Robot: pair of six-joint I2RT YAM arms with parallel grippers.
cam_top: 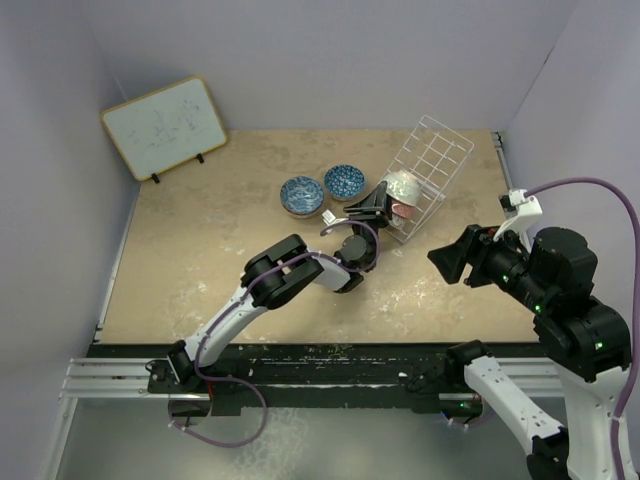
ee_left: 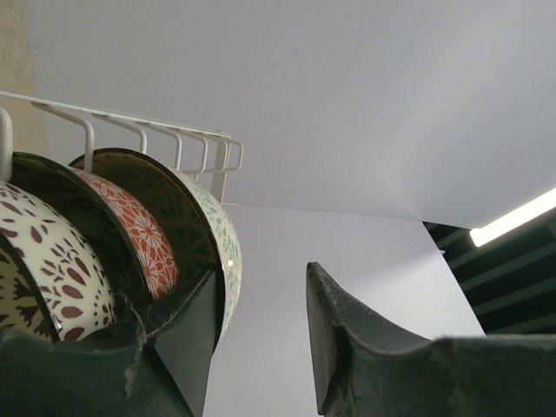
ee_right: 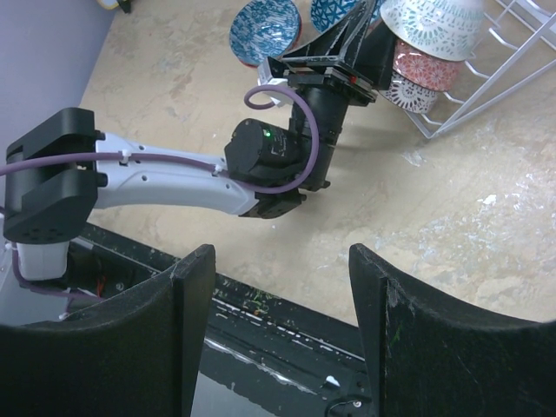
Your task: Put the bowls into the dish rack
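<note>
Three floral-patterned bowls [ee_right: 432, 26] stand on edge in the white rack [ee_left: 130, 116].

Three bowls [cam_top: 404, 192] stand in the dish rack [cam_top: 437, 160] — two bowls [cam_top: 302, 195] sit on the table [cam_top: 200, 250] just left of it.

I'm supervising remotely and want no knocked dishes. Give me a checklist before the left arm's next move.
1. Left end effector holds nothing: ok, jaws apart, nearest bowl's rim still between them.
2. Clearance from nearest bowl: cannot tell, one finger right beside its rim.
3. Three bowls on edge in dish rack: ok.
4. Two blue bowls upright on table: ok.
5. Right end effector open, empty, off to the side: ok.
</note>
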